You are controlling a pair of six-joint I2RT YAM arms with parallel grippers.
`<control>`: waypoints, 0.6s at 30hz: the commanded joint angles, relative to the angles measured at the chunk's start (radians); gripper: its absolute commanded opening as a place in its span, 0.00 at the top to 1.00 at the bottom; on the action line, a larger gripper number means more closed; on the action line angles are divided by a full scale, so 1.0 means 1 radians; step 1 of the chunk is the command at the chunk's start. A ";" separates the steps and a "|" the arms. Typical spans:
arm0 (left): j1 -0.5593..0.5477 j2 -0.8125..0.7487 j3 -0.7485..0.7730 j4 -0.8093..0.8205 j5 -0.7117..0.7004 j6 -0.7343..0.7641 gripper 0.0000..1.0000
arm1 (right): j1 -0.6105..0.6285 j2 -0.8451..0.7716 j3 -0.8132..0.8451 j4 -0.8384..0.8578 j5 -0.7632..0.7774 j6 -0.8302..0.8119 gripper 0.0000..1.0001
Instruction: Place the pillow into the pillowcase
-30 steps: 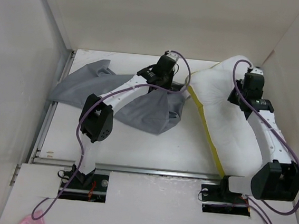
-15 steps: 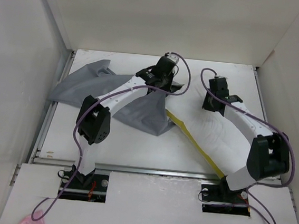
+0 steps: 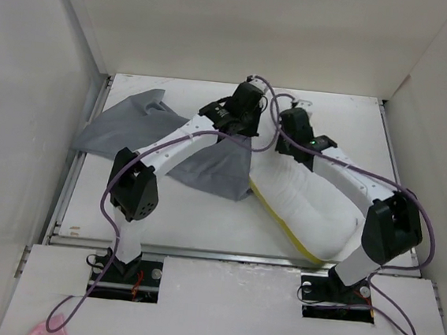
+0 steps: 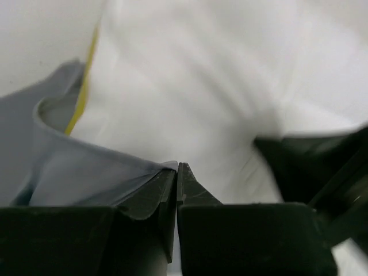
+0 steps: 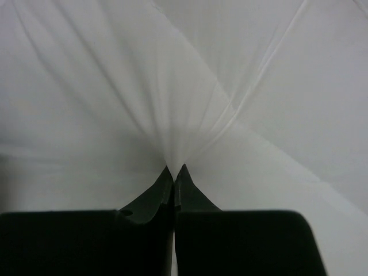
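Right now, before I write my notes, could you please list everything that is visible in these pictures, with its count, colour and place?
pillow: one, white with yellow piping, on the table, right of centre
pillowcase: one, grey, wrinkled, far left part of the table, reaching the pillow
table: one, white, under both
walls: white, around the table
pink item: one, near left corner; cannot tell what it is
cables: two, purple, along the arms
left gripper: black, shut on the pillowcase edge
right gripper: black, shut on pillow fabric
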 commanded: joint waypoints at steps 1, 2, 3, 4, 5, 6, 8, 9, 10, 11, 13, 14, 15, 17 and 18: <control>-0.011 0.033 0.105 -0.006 0.003 -0.037 1.00 | 0.158 -0.061 -0.038 0.065 0.024 0.081 1.00; -0.011 0.033 0.106 -0.006 -0.023 -0.048 1.00 | 0.179 -0.061 -0.053 0.056 0.045 0.144 1.00; -0.011 0.047 0.116 -0.018 -0.023 -0.058 1.00 | 0.193 -0.061 -0.070 0.056 0.056 0.169 1.00; -0.011 0.047 0.116 -0.031 -0.034 -0.058 1.00 | 0.202 -0.061 -0.108 0.056 0.041 0.189 1.00; -0.011 0.047 0.116 -0.031 -0.034 -0.068 1.00 | 0.202 -0.050 -0.127 0.089 0.041 0.206 1.00; -0.011 0.047 0.116 -0.043 -0.034 -0.077 1.00 | 0.202 -0.038 -0.139 0.100 0.041 0.230 1.00; -0.011 0.019 0.069 -0.043 -0.045 -0.086 1.00 | 0.202 -0.006 -0.140 0.100 0.068 0.253 1.00; -0.011 0.002 0.047 -0.043 -0.054 -0.101 1.00 | 0.202 0.029 -0.140 0.088 0.080 0.253 1.00; -0.011 -0.045 -0.003 -0.055 -0.063 -0.111 1.00 | 0.202 0.043 -0.129 0.076 0.091 0.253 1.00; -0.011 -0.073 -0.035 -0.069 -0.078 -0.129 1.00 | 0.202 0.052 -0.129 0.076 0.082 0.244 0.99; -0.011 -0.169 -0.110 -0.069 -0.137 -0.153 1.00 | 0.202 0.039 -0.129 0.098 0.041 0.160 0.74; -0.011 -0.200 -0.184 -0.078 -0.137 -0.166 0.97 | 0.202 0.019 -0.173 0.126 -0.034 0.122 0.68; -0.011 -0.228 -0.216 -0.092 -0.137 -0.176 0.92 | 0.202 -0.036 -0.198 0.185 -0.071 0.091 0.61; -0.011 -0.295 -0.267 -0.124 -0.119 -0.177 0.79 | 0.202 -0.105 -0.244 0.239 -0.149 -0.007 0.31; -0.011 -0.312 -0.310 -0.138 -0.118 -0.201 0.77 | 0.202 -0.139 -0.267 0.249 -0.187 -0.033 0.25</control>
